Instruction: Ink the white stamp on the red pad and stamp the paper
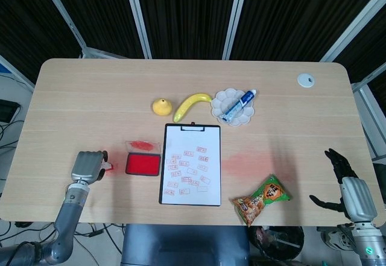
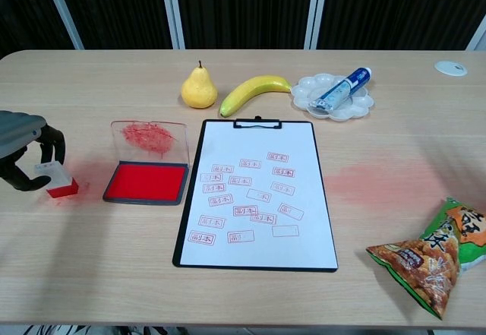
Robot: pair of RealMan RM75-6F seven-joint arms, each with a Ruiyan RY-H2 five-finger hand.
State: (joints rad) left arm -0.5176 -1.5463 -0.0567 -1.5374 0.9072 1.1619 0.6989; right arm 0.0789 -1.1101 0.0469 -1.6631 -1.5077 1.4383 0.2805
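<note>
- Head view, from above: left hand over the white stamp, covering most of it; only a white-and-red sliver showing at the hand's right edge, left of the red pad.
- Red pad just left of the clipboard, its clear lid open behind it.
- Paper covered in small red boxed marks, too small to read.
- Right hand over the table's front right corner, fingers spread, holding nothing; seen only here.
- Chest view: left hand cut by the frame's left edge, dark fingers curled round the white stamp, touching its top; firmness of grip unclear.
- Stamp upright on its red base, well left of the red pad.
- Marks on paper larger, still not legible; writing on snack bag and tube unreadable.
</note>
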